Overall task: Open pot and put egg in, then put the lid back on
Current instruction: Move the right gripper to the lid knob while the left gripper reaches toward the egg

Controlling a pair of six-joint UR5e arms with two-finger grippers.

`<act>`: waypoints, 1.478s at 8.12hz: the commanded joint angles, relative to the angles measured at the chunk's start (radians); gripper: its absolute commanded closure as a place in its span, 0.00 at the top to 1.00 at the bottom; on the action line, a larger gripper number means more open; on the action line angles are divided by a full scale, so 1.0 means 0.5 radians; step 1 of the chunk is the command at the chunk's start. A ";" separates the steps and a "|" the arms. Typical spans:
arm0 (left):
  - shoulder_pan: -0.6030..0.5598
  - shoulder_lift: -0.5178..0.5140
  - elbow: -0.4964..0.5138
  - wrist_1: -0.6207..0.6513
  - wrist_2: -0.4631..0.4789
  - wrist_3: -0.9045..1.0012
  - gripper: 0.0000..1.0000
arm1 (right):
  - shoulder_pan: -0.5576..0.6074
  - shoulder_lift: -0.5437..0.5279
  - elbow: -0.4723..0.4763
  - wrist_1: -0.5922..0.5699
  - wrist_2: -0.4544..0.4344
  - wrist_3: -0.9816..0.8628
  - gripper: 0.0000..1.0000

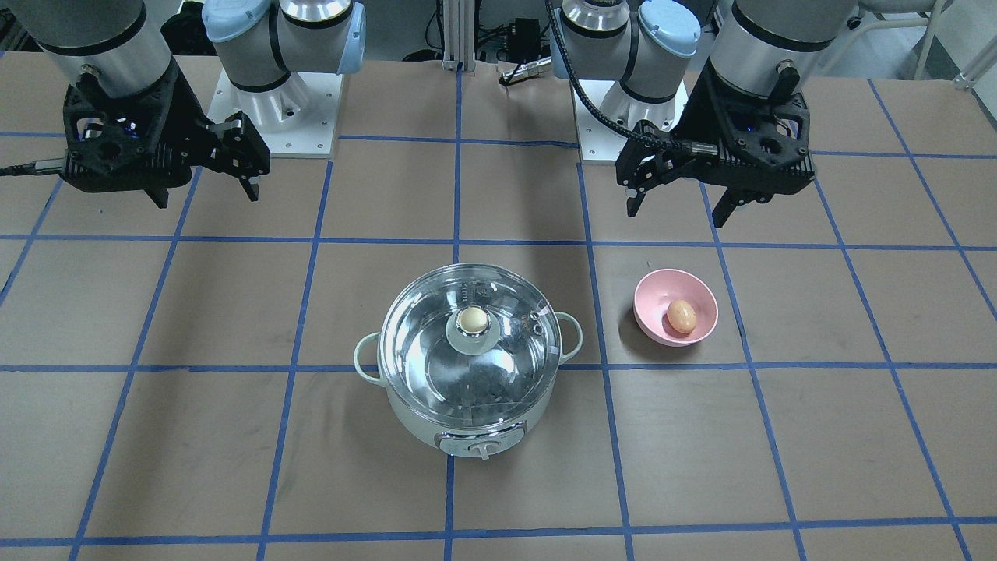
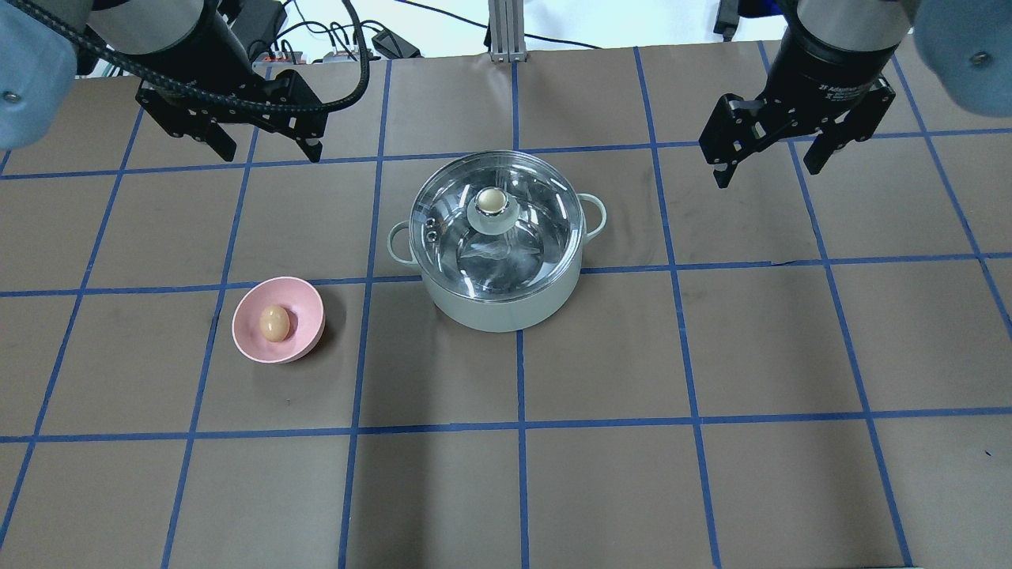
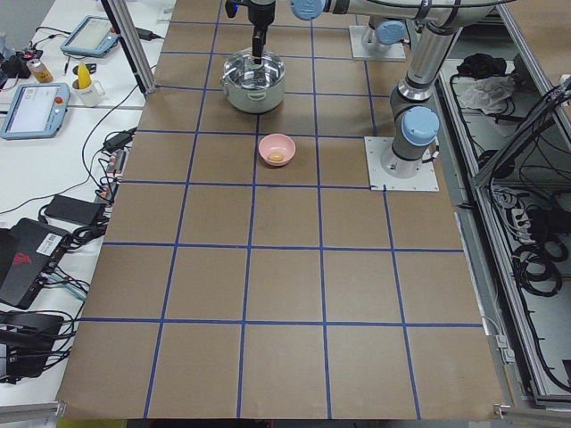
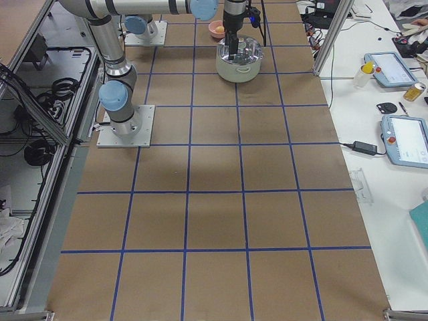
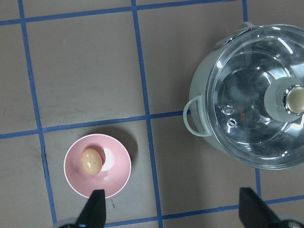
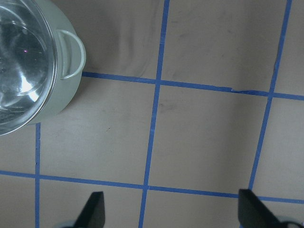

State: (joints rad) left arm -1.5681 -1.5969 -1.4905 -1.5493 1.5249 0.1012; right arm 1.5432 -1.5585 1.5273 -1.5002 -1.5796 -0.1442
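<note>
Glass lid (image 2: 506, 237) caps pot (image 2: 498, 312), egg (image 2: 274, 323) in pink bowl (image 2: 307, 328); left tool (image 2: 273, 154), right tool (image 2: 767, 174) spread.

The pot (image 2: 506, 308), pale mint-white with two loop side handles, stands upright near the middle of the desk (image 2: 711, 356). The lid (image 2: 526, 237), clear glass with a cream knob on a pale disc, sits closed on its rim. The egg (image 2: 274, 322), tan-brown and oval, lies inside a small pink bowl (image 2: 313, 314), apart from the pot on the robot's left.
</note>
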 commanded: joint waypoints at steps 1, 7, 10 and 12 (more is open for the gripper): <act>0.001 0.000 -0.007 0.003 0.000 -0.003 1.00 | 0.000 0.000 0.007 0.009 -0.016 0.000 1.00; 0.187 0.015 -0.346 0.302 0.015 0.272 1.00 | 0.167 0.012 0.078 -0.223 0.045 0.046 1.00; 0.200 0.080 -0.754 0.783 0.134 0.417 1.00 | 0.579 0.183 0.078 -0.591 0.076 0.403 1.00; 0.362 0.074 -1.098 1.112 0.144 0.435 1.00 | 0.775 0.343 0.069 -0.794 0.097 0.482 1.00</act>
State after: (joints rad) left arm -1.4542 -1.5625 -1.8907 -1.1440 1.5860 0.3074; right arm 1.8371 -1.4579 1.5664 -1.8003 -1.5399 0.0492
